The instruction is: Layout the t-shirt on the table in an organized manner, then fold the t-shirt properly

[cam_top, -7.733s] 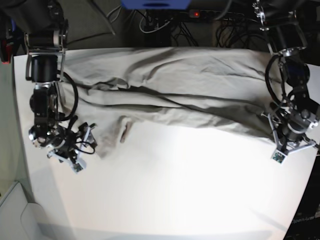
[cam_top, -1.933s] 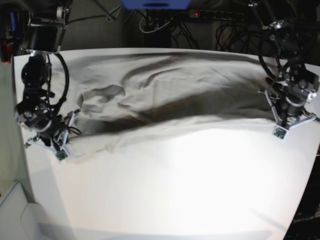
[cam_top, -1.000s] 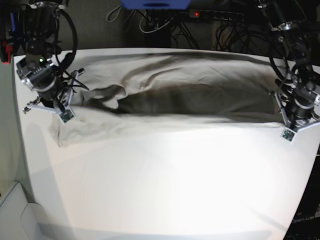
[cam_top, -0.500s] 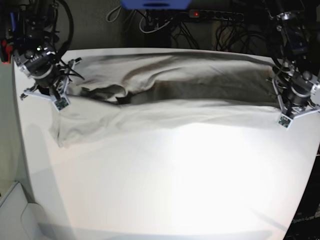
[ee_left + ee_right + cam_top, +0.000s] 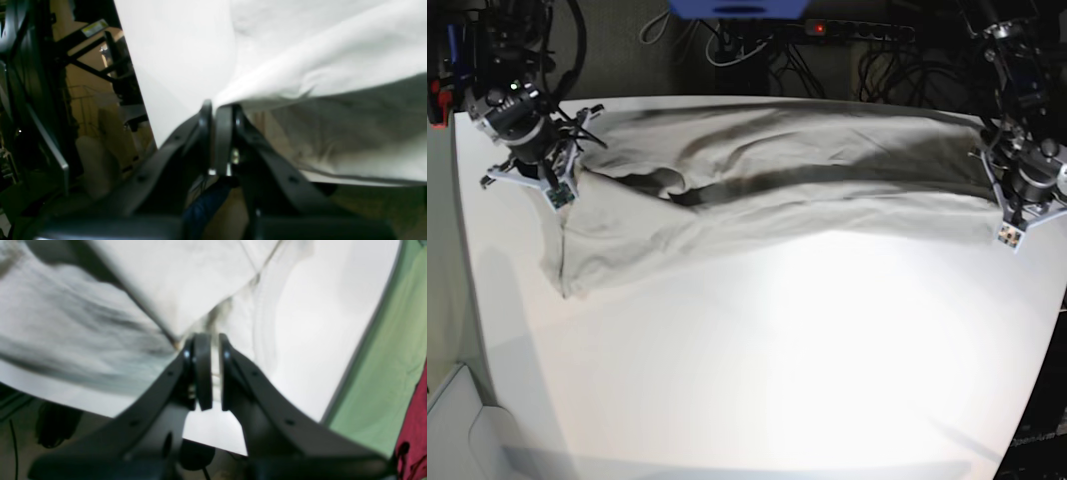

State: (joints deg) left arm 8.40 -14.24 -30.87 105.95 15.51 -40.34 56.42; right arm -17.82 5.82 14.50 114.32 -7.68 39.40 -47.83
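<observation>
Plain grey-beige cloth t-shirt (image 5: 767,200): stretched, long axis crosswise, over far half of matte white table (image 5: 777,380), each end pinched in a closed gripper, left (image 5: 1017,205), right (image 5: 552,170).

White matte table (image 5: 757,370), near half bare. Grey-beige t-shirt (image 5: 767,190) stretched lengthwise along far edge, creased, one end trailing down toward near side at left of base view.
</observation>
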